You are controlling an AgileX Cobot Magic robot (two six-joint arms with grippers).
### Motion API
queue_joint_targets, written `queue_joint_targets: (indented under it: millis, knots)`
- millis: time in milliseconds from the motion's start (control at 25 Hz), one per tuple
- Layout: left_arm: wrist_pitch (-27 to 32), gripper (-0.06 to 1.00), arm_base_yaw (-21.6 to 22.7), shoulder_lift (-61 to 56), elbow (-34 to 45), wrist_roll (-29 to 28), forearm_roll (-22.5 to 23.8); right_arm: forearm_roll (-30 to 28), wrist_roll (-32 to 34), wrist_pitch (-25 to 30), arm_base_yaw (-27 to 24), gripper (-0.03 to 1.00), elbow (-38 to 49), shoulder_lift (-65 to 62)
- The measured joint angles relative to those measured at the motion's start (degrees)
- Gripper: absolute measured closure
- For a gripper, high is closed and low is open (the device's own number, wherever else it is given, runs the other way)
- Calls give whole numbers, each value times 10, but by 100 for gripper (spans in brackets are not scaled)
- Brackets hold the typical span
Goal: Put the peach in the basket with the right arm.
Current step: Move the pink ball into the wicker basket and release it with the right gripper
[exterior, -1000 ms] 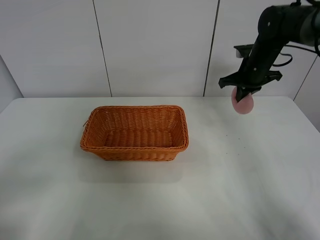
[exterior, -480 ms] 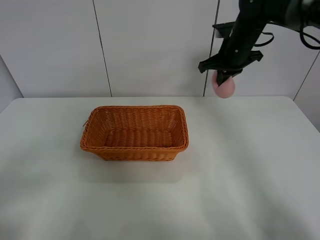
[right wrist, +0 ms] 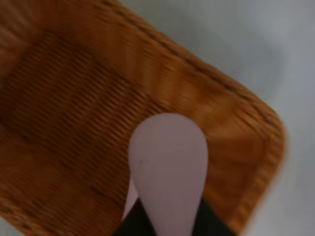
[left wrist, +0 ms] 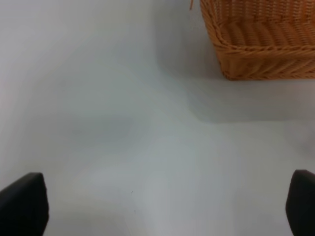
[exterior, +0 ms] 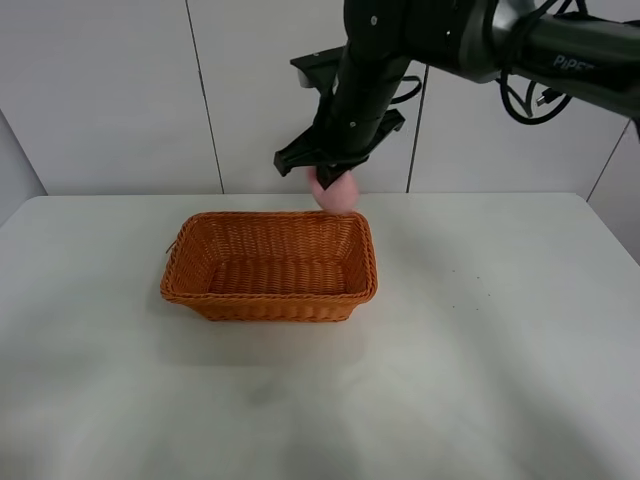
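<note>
The pink peach [exterior: 333,191] hangs from my right gripper [exterior: 330,176], which is shut on it above the far right corner of the orange wicker basket [exterior: 268,298]. In the right wrist view the peach [right wrist: 167,169] fills the middle, broad rounded end pointing away, with the basket [right wrist: 69,98] floor below it. The black right arm [exterior: 420,40] reaches in from the upper right. My left gripper's fingertips [left wrist: 22,204] show as dark corners spread wide apart over bare table, with the basket [left wrist: 261,44] corner ahead.
A white table [exterior: 480,380] carries the basket, whose inside holds nothing. White wall panels [exterior: 100,90] stand behind the table's far edge.
The right arm has swung left with the peach, from beyond the basket's right side to above its far right corner. The basket has stayed in place.
</note>
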Motion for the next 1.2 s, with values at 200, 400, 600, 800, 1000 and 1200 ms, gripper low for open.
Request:
queue_joint_targets:
  millis: [200,400,600,800,1000,1200]
  knots:
    - [0,-5,0,0,0,0,0,0,1,-73,38,97,0,59]
    - [0,-5,0,0,0,0,0,2,1,-139,47,96,0,132]
    - [0,-5,0,0,0,0,0,3,12,-148,47,68,0,171]
    - [0,-5,0,0,0,0,0,6,16,-153,47,32,0,172]
    - [0,-5,0,0,0,0,0,18,16,-134,44,28,-14,166]
    - [0,-5,0,0,0,0,0,18,14,-21,32,28,-134,153]
